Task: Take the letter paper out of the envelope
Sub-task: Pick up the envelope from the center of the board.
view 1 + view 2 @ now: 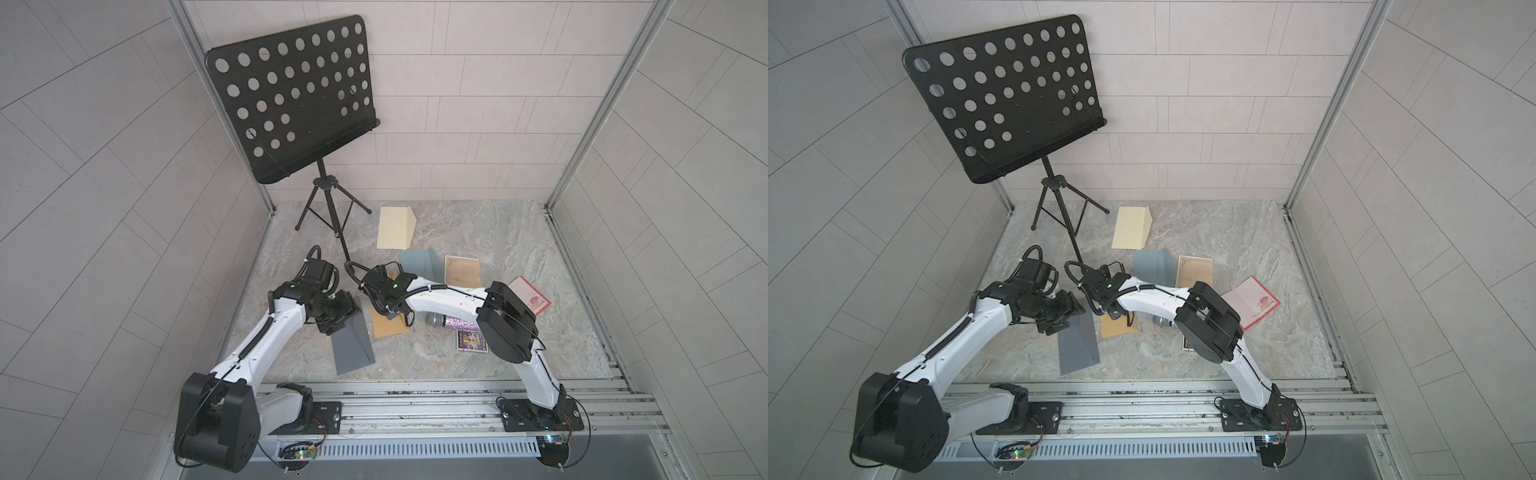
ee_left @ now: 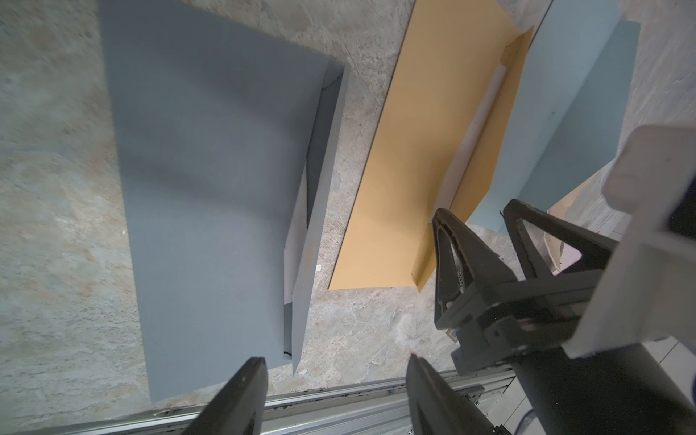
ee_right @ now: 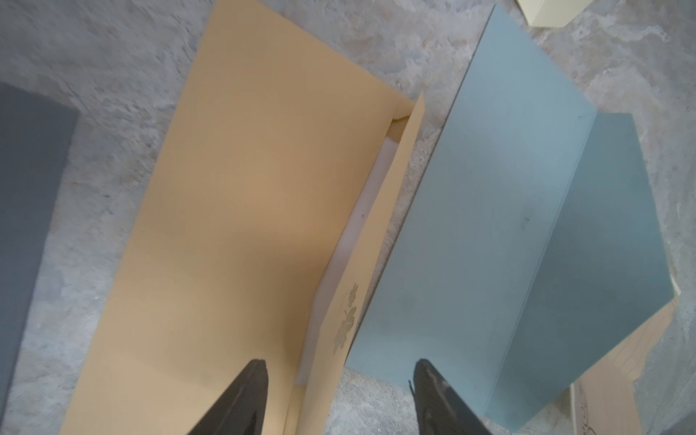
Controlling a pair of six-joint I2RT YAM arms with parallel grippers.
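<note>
1. You have four envelopes: the tan envelope [image 1: 388,326], a dark grey envelope [image 1: 353,345] just beside it on the left arm's side, a blue envelope [image 1: 419,264] just behind it, and a cream envelope [image 1: 395,228] farther behind.
2. The letter paper [image 3: 357,233] sits inside the tan envelope. Only a white strip shows under the raised flap.
3. Three loose cards lie beyond the tan envelope on the right arm's side: a beige sheet [image 1: 461,270], a red-edged card [image 1: 534,301] and a purple card [image 1: 471,343].
4. One microphone [image 1: 451,322] lies beside the tan envelope, partly hidden under the right arm.
5. One music stand [image 1: 291,95] stands well behind it.
6. Your left gripper [image 2: 335,359] hangs on the grey envelope's side, fingers spread around nothing.
7. Your right gripper [image 3: 339,361] straddles the tan envelope's flap edge, fingers apart and empty. You cannot tell whether it touches.
8. In both top views the right arm covers much of the tan envelope.
</note>
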